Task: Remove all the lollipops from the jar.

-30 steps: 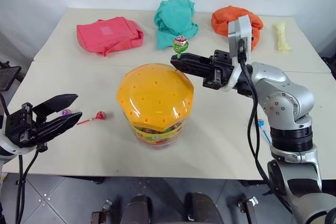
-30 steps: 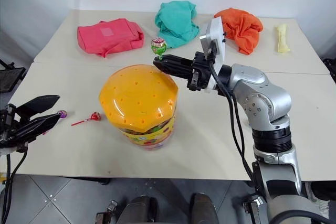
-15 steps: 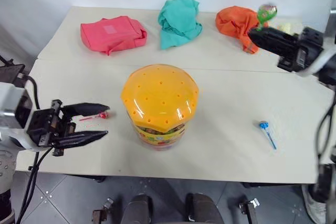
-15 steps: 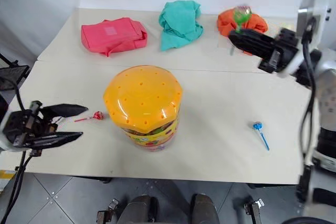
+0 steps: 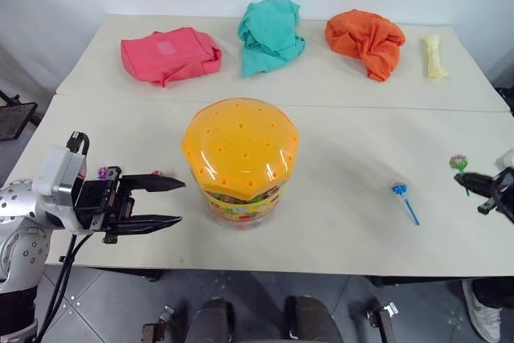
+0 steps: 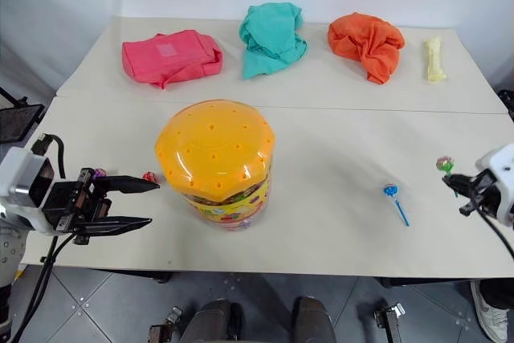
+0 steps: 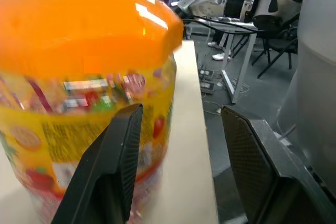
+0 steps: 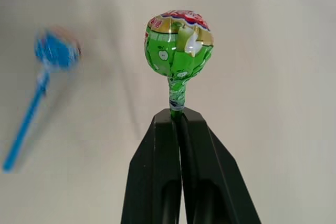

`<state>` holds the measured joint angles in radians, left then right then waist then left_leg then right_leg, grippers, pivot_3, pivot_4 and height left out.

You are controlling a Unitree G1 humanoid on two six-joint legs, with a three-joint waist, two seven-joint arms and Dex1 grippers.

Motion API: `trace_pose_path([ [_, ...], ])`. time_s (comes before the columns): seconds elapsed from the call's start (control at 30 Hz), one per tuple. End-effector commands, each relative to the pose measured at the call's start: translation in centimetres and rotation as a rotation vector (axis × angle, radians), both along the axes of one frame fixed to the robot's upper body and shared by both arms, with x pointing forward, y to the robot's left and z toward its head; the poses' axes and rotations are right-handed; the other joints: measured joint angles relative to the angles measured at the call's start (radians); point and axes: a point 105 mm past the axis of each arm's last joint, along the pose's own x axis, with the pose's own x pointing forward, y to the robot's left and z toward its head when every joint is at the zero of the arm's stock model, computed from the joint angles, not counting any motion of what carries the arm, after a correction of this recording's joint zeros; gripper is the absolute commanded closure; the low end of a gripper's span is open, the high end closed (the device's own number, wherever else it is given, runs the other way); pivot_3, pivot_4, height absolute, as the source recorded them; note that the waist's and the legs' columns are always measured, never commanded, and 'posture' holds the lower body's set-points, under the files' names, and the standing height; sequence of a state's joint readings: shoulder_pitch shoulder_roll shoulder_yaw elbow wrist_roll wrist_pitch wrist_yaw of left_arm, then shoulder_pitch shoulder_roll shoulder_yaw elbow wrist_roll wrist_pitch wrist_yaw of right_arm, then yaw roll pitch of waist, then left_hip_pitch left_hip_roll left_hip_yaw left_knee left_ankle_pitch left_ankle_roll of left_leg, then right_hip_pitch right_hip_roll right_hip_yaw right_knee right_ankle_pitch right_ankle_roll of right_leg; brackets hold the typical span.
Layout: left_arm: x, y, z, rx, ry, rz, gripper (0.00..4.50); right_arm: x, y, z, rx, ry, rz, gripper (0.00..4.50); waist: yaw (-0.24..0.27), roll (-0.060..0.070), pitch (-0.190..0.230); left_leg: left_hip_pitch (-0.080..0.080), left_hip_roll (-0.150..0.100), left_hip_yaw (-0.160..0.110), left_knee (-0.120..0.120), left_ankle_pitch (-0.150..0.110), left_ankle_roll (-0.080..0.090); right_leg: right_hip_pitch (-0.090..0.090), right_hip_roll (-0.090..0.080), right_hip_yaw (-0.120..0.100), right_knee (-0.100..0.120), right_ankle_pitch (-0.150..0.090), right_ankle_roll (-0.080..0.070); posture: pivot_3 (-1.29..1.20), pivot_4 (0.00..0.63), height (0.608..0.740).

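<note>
Right gripper [image 8: 178, 116]: the two black fingers [image 8: 157, 145] are pinching shut on the stick of the green lollipop [image 8: 179, 43], its wrapped head standing clear above the fingertips. In the head views this gripper is hanging out at the table's 3 o'clock edge, over the tabletop [image 5: 353, 158] but well apart from the jar. The blue lollipop [image 5: 404, 196] is lying flat on the table just inboard of it, toward 9 o'clock from the gripper.

Step in hand, as I judge it: setting down the green one beside the blue. The next move is calling for lowering toward the table and releasing the stick, so the candy is not rolling off the near edge.

Left gripper [image 5: 157, 202]: fingers are standing apart, holding nothing, pointing level at the jar [image 5: 239, 162] from its 9 o'clock side. The left wrist view is showing the jar's label band behind the left finger, not yet touched. Looks like it is readying to brace the jar.

A red lollipop [image 6: 148, 176] and a purple lollipop [image 5: 103, 173] are lying on the table near the left gripper, at the jar's 9 o'clock.

Jar: sitting upright mid-table with the domed orange lid [image 5: 241, 146] on. Through the clear wall coloured shapes are showing, but I cannot tell whether they are candies or label print. Four lollipops are out, so the task is looking nearly finished.
</note>
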<state>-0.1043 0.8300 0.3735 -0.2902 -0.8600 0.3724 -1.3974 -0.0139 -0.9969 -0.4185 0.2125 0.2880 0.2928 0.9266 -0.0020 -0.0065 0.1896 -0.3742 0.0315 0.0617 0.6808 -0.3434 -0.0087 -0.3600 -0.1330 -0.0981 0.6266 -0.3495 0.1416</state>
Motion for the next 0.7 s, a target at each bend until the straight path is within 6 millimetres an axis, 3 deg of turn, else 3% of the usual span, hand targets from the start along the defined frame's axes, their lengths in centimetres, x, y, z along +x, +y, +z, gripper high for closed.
trace_pose_path([
  [0.03,-0.5,0.0,0.2,0.058,-0.008,-0.002,1.96,-0.1,-0.1,-0.2,0.012,0.006,-0.004,3.87,0.0,0.001,0.0,0.0,0.0,0.0,0.0,0.0,0.0,0.0,0.0,0.0,0.0,0.0,0.0,0.0,0.15,0.74],
  [0.2,-0.2,0.6,0.2,0.075,-0.012,0.06,1.96,-0.6,0.0,-0.4,0.021,0.026,0.015,2.28,0.002,0.002,0.0,0.0,0.0,0.0,0.0,0.0,0.0,0.0,0.0,0.0,0.0,0.0,0.0,0.0,0.15,0.74],
  [0.27,0.5,1.0,0.4,0.057,-0.028,0.122,1.96,-0.7,0.3,0.5,0.041,-0.023,0.047,1.65,0.003,0.002,0.0,0.0,0.0,0.0,0.0,0.0,0.0,0.0,0.0,0.0,0.0,0.0,0.0,0.0,0.15,0.74],
  [0.43,2.8,3.1,0.9,0.01,-0.073,0.342,1.96,-1.3,5.6,6.0,0.23,-0.339,0.375,0.03,-0.001,0.003,0.001,0.001,0.0,0.0,0.0,0.0,0.0,0.001,0.001,0.0,0.0,0.0,0.0,0.0,0.15,0.74],
  [0.57,4.2,5.4,0.3,0.02,-0.071,0.512,1.96,-1.8,10.0,7.4,0.21,-0.401,0.584,0.01,0.0,0.003,0.001,0.002,0.0,0.0,-0.001,0.0,0.0,0.001,0.001,0.002,0.0,0.0,0.0,0.0,0.15,0.74],
  [0.7,5.4,7.6,-0.9,0.002,-0.064,0.657,1.96,-2.1,15.2,6.9,0.234,-0.398,0.76,0.01,0.001,0.003,0.001,0.002,0.0,0.0,-0.001,0.0,0.0,0.001,0.0,0.002,0.001,0.0,0.0,0.0,0.15,0.74],
])
